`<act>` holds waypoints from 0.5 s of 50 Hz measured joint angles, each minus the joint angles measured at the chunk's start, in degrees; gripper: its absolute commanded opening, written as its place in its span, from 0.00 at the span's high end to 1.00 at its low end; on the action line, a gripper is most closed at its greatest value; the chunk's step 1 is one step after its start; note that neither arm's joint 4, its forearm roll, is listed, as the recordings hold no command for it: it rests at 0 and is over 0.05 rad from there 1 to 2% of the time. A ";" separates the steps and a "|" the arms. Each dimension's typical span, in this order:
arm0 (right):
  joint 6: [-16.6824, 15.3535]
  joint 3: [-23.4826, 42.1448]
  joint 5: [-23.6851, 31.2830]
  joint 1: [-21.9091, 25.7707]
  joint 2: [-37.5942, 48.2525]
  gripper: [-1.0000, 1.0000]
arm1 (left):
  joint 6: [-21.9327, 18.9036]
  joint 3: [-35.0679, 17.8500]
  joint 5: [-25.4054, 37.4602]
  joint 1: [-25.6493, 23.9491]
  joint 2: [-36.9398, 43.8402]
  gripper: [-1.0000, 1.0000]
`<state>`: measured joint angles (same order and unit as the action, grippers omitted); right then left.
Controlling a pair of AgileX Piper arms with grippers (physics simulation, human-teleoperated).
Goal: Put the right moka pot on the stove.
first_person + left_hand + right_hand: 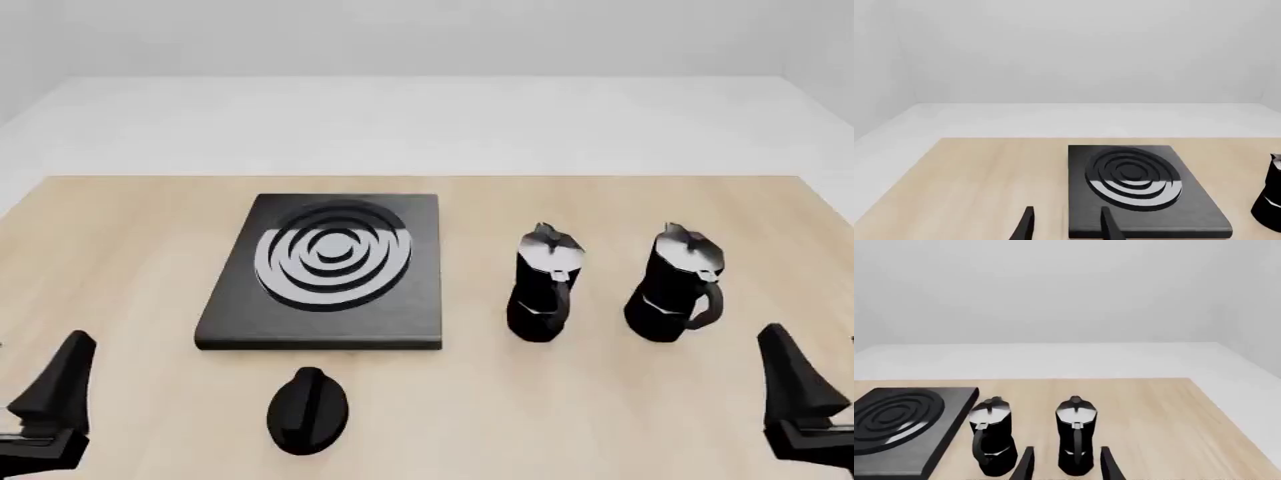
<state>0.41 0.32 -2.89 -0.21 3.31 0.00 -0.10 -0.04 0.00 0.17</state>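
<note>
We see the black faceted moka pot with the shiny lid (pixel 675 285) standing upright at the frame's right, directly ahead of our right gripper (pixel 809 400), whose fingers are apart; the flat black stove slab (pixel 327 270) sits centre-left on the counter (pixel 120 300).

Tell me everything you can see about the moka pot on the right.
The right moka pot is black and faceted with a narrow waist, a shiny silvery lid topped by a small knob, and a side handle facing the camera's near right. It stands upright on the wooden table, apart from its slimmer twin to its left. Nothing grips or touches it; the right gripper sits open short of it.
</note>
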 measured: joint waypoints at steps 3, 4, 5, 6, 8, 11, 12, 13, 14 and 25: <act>0.01 0.45 1.11 -0.23 -0.37 0.00 | 0.00 -0.04 -0.02 0.00 0.07 0.00; 0.03 0.62 1.42 -0.31 -0.23 0.00 | 0.00 -0.05 -0.02 0.00 0.09 0.00; 0.05 0.79 1.69 -0.38 -0.09 0.00 | 0.00 -0.06 -0.03 0.00 0.10 0.00; 0.00 0.99 2.08 -0.44 -0.09 0.00 | 0.00 -0.07 -0.03 0.00 0.12 0.00; -0.21 1.45 2.82 -0.49 -0.02 0.00 | 0.00 -0.08 -0.04 0.00 0.15 0.00; -0.66 2.23 3.82 -0.59 0.16 0.00 | 0.00 -0.10 -0.04 0.00 0.18 0.00; -0.86 2.48 4.06 -0.62 0.31 0.00 | 0.00 -0.10 -0.05 0.00 0.18 0.00; -1.11 2.75 4.27 -0.65 0.57 0.00 | 0.00 -0.11 -0.05 0.00 0.19 0.00; -1.30 2.98 4.42 -0.66 0.88 0.00 | 0.00 -0.11 -0.05 0.00 0.20 0.00; -2.77 5.54 4.92 -0.50 7.11 0.00 | 0.00 -0.14 -0.06 0.00 0.24 0.00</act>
<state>-2.35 5.86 2.04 -0.72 10.42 0.00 -0.23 -0.10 0.00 0.41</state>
